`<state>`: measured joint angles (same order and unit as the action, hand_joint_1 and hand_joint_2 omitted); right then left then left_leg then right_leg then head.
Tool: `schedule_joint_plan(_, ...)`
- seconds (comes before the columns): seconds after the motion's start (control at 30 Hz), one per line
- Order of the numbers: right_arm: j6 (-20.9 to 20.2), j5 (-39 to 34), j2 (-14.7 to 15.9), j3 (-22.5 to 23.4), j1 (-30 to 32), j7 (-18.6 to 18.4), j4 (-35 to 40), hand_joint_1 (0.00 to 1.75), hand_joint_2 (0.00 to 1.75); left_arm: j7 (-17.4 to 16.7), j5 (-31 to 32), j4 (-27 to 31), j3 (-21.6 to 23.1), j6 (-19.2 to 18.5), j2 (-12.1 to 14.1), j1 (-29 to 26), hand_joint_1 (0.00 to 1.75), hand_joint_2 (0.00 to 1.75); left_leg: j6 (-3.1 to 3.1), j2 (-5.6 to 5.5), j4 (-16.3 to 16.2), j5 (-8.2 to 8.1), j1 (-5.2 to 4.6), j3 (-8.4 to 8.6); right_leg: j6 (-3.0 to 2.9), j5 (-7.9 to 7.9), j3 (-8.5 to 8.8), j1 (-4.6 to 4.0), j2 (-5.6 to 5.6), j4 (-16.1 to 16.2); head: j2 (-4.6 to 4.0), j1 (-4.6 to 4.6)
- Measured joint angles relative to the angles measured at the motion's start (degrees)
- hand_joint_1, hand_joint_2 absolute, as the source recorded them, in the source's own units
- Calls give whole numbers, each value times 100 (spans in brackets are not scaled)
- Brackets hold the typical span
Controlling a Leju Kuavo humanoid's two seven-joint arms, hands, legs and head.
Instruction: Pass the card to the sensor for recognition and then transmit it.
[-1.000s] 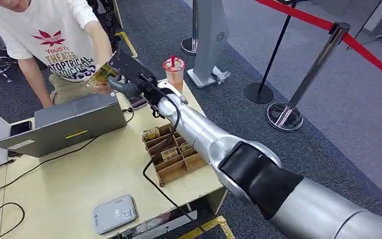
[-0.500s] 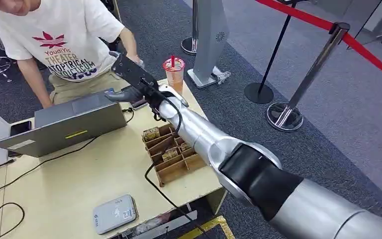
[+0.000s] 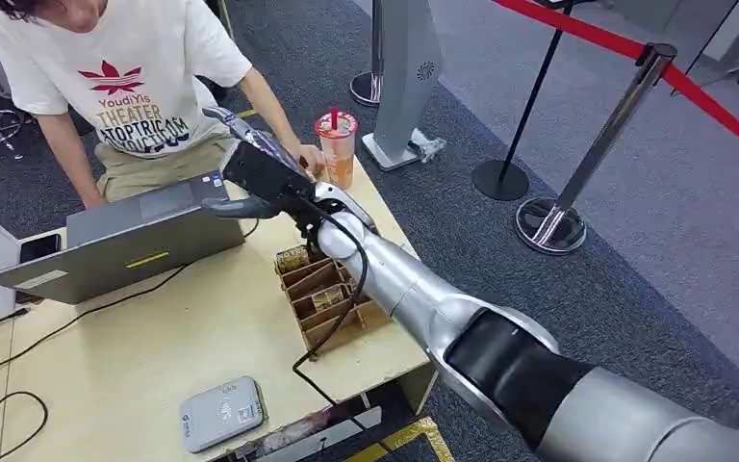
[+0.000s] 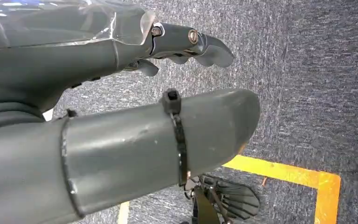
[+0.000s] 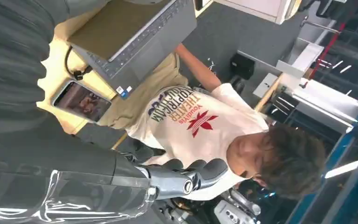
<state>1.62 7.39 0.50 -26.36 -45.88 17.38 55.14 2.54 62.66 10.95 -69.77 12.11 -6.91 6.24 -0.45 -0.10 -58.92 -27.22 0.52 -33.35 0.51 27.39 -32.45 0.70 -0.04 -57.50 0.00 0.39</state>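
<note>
My right hand [image 3: 255, 173] hangs over the far edge of the table [image 3: 135, 356], above the laptop's corner, fingers spread and nothing in it. The right wrist view has its fingers [image 5: 186, 179] held out toward a person [image 5: 200, 121] in a white T-shirt. That person's hand [image 3: 310, 159] rests at the table edge just past my hand. The grey card sensor [image 3: 221, 412] lies at the near edge. A wooden divided box [image 3: 332, 303] with several cards stands under my forearm. My left hand [image 4: 135, 135] hangs over carpet, fingers apart and holding nothing.
An open grey laptop [image 3: 144, 241] sits at the left with cables trailing off it. A drink cup [image 3: 337, 144] stands at the far corner. A phone [image 5: 80, 100] lies beside the laptop. Stanchions [image 3: 553, 221] with a red belt stand to the right on the carpet.
A second ago my right hand held a card out and the person's hand took it. My hand now holds nothing and has drawn back slightly; the person's hand has moved to the table edge.
</note>
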Motion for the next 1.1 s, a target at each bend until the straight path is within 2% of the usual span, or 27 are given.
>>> schedule_joint_plan(0.2, 312, 904, 253, -42, 544, -80, 725, 3, 175, 18, -100, 0, -11, 0, 0, -30, 0, 0, 0, -4, 0, -1, 1, -1, 1, 1, 0, 0, -2, 0, 0, 2)
schedule_joint_plan(0.27, 448, 1315, 358, -33, 877, -192, 1074, 16, 175, 28, -131, 0, -24, 0, 0, -48, 0, 0, 5, -4, 0, -5, 0, -1, 1, 2, -1, 0, -2, 2, 0, 0)
schedule_joint_plan(0.3, 510, 1549, 411, -13, 1089, -247, 1275, 37, 175, 33, -138, 0, -24, 0, 0, -56, 0, 0, 5, -4, 0, -8, 0, -1, 3, 4, -1, 0, -2, 2, 0, 2)
schedule_joint_plan(0.37, 595, 1960, 505, 61, 1449, -317, 1619, 28, 175, 33, -168, 0, -29, 0, 0, -69, 0, 0, 8, -5, 0, -11, -1, -3, 3, 5, -1, 0, -3, 3, 0, 2)
schedule_joint_plan(0.4, 638, 2094, 557, 102, 1614, -339, 1761, 40, 175, 33, -190, 0, -33, 2, 0, -76, 0, 0, 8, -5, 0, -11, -1, -3, 3, 5, -1, 0, -3, 3, 0, 0)
schedule_joint_plan(0.43, 678, 2171, 601, 136, 1749, -352, 1865, 40, 175, 33, -208, 0, -40, 4, 0, -83, 0, 0, 8, -4, 0, -11, -1, -4, 3, 5, -2, 0, -2, 3, 0, 2)
schedule_joint_plan(0.47, 724, 2261, 647, 171, 1877, -352, 1968, 47, 175, 35, -236, 0, -48, 9, 0, -88, 0, 0, 8, -3, 0, -11, -2, -4, 3, 5, -1, 0, -2, 3, 0, 0)
schedule_joint_plan(0.53, 829, 2495, 711, 278, 2142, -367, 2156, 47, 175, 50, -265, 0, -72, 11, 0, -96, 0, 0, 8, -3, 0, -11, -2, -3, 3, 5, -2, 0, -2, 4, 0, 0)
schedule_joint_plan(0.6, 924, 2749, 767, 389, 2381, -415, 2321, 65, 175, 63, -291, 0, -103, 11, 0, -104, 0, 0, 8, -3, 0, -11, -2, -3, 3, 5, -2, 0, -2, 4, 0, 0)
schedule_joint_plan(0.77, 1137, 3314, 925, 636, 2952, -568, 2673, 86, 175, 68, -282, 0, -160, 9, 0, -116, 0, 0, 8, -4, 0, -11, -2, -4, 3, 5, -1, 0, -3, 4, 0, 0)
schedule_joint_plan(0.87, 1241, 3488, 1012, 752, 3243, -623, 2861, 91, 175, 72, -247, 0, -160, 0, 0, -115, 0, 0, 9, -3, 0, -12, -2, -4, 3, 5, -2, 0, -2, 4, 0, 0)
schedule_joint_plan(0.9, 1263, 3521, 1032, 793, 3328, -629, 2916, 86, 175, 72, -243, 0, -160, -2, 0, -115, 0, 0, 9, -3, 0, -12, -2, -5, 3, 5, -2, 0, -2, 4, 0, 0)
schedule_joint_plan(1.0, 1303, 3626, 1080, 861, 3494, -658, 3032, 89, 175, 72, -234, 0, -160, -2, 0, -113, 0, 0, 9, -2, 0, -12, -2, -5, 3, 5, -2, 0, -1, 4, 0, 0)
schedule_joint_plan(1.1, 1307, 3757, 1121, 911, 3589, -715, 3091, 79, 175, 72, -234, 0, -162, -4, 2, -112, 0, 0, 9, -2, 0, -12, -1, -5, 3, 5, -2, 0, -1, 4, 0, 0)
